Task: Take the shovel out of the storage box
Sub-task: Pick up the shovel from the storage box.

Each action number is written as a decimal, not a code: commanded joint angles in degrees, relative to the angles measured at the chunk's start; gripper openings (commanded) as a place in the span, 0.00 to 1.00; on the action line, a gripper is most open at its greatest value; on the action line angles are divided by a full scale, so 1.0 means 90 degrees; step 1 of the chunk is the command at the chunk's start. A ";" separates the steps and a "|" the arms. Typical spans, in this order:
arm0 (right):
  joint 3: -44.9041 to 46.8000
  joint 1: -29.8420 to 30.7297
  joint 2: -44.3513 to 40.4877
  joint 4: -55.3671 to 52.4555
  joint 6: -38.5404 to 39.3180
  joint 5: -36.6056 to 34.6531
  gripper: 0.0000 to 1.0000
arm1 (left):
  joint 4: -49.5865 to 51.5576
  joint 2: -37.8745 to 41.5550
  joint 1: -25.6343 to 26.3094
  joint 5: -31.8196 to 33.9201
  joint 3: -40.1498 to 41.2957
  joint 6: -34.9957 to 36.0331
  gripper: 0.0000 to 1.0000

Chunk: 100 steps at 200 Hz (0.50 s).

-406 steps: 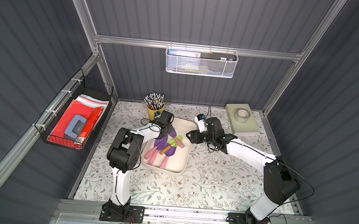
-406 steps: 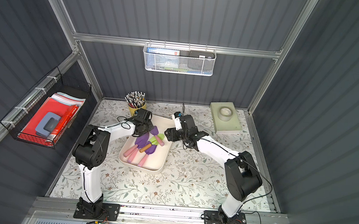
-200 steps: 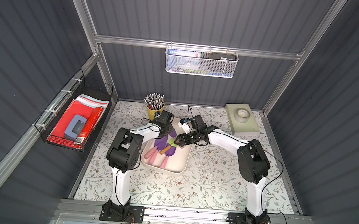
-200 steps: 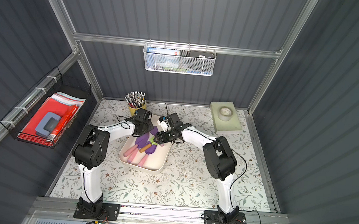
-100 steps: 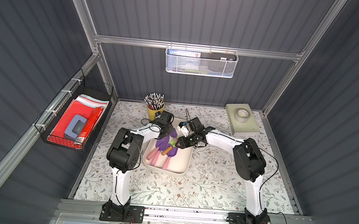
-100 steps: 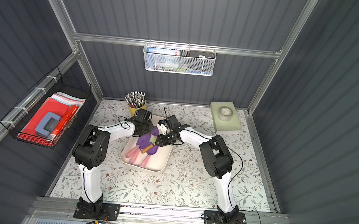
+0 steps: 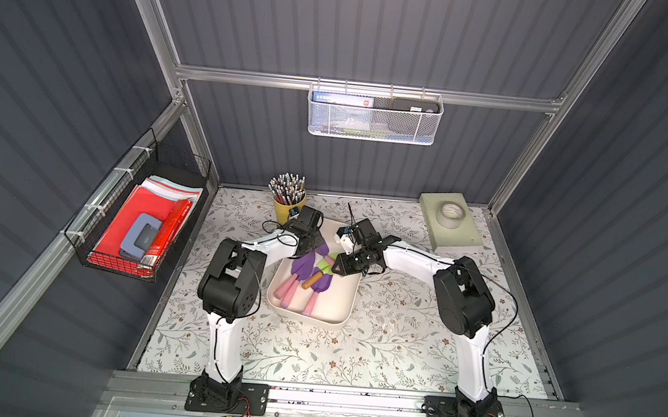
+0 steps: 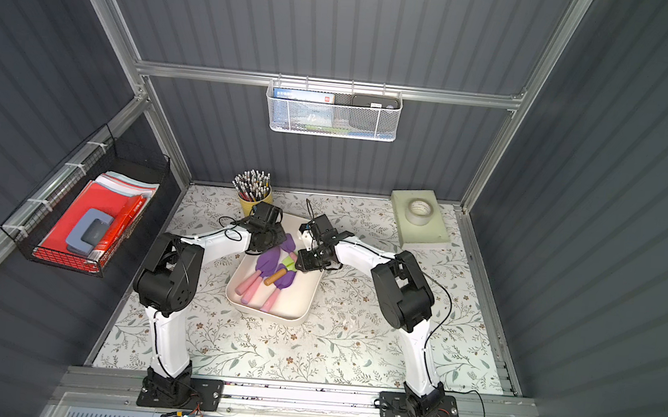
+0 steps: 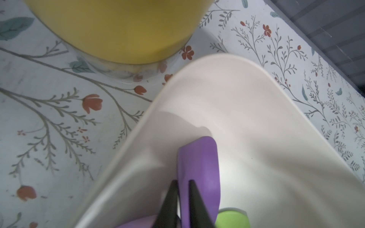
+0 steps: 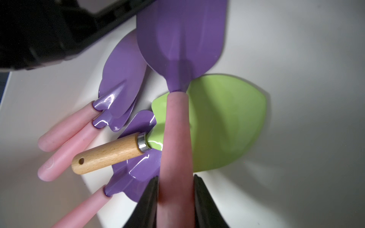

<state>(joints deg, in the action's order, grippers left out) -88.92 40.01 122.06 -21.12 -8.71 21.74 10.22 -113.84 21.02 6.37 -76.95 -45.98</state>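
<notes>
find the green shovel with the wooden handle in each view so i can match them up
Both top views: the green shovel lies in the far half of the storage box.
Left wrist: only a sliver of its green blade, beside the left tool.
Right wrist: its blade lies under the pink handle of the held purple shovel, gripped by the right tool.
Shared landmark: the cream storage box, seen in all four.
</notes>
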 commanded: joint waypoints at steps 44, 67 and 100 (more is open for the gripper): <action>-0.0022 0.0200 -0.0669 -0.0243 0.0184 -0.0300 0.01 | 0.0316 0.0554 -0.0001 0.0026 -0.0513 0.0209 0.99; 0.0032 0.0206 -0.0890 -0.0462 0.0182 -0.0920 0.01 | 0.0311 0.1022 -0.0001 0.0231 -0.0703 0.0178 0.99; 0.0457 0.0177 -0.1311 -0.0869 0.0144 -0.1878 0.00 | 0.0425 0.1728 -0.0007 0.0668 -0.1134 0.0145 0.99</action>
<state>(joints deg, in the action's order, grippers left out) -88.20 41.78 113.36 -25.08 -7.51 13.15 12.67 -105.45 21.23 8.21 -82.35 -45.21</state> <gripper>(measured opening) 0.280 0.993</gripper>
